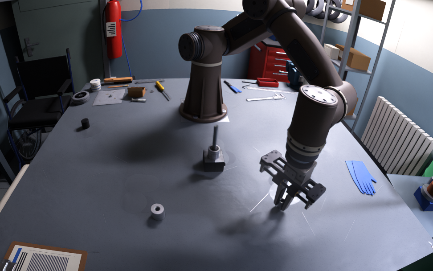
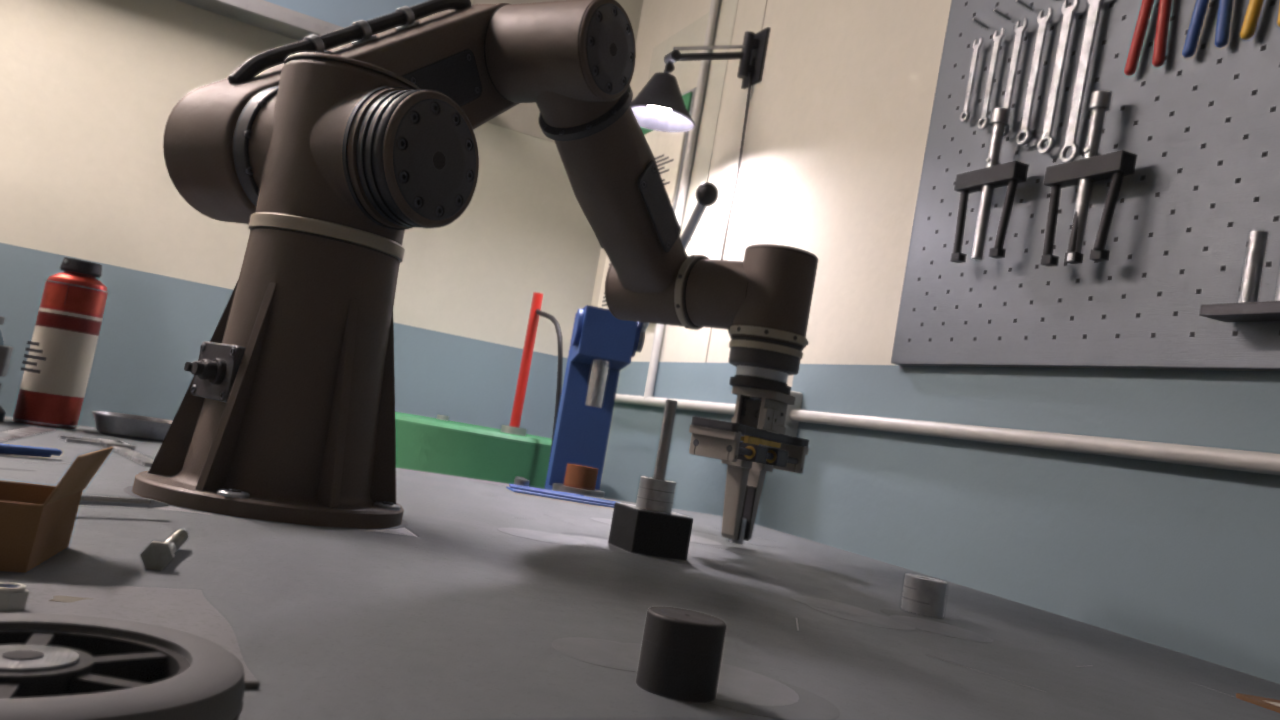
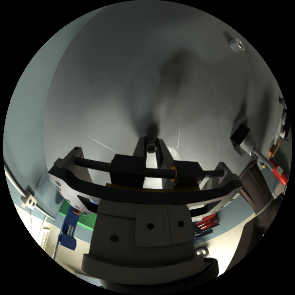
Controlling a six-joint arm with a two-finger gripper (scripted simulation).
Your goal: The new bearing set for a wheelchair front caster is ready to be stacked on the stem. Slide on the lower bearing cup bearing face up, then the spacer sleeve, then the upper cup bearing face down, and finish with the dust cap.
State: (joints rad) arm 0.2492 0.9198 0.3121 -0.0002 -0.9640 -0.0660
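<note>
The spacer sleeve (image 3: pixel 151 148) is mostly hidden between my fingers; only its grey round top shows in the wrist camera. I have it clamped in my closed gripper (image 1: pixel 285 204), low at the table right of the stem (image 1: pixel 215 135). The stem stands upright on a black block (image 1: pixel 213 164), with the lower bearing cup (image 1: pixel 214 151) seated at its base. The other grey bearing cup (image 1: pixel 157 211) rests on the near left table, hole up. The black dust cap (image 1: pixel 85 123) stands far left.
The table's right edge runs past a blue glove (image 1: pixel 361 176) near my arm. Tools, a small box (image 1: pixel 136 91) and a caster wheel (image 1: pixel 80 96) lie along the far edge. The robot base (image 1: pixel 204 96) stands behind the stem.
</note>
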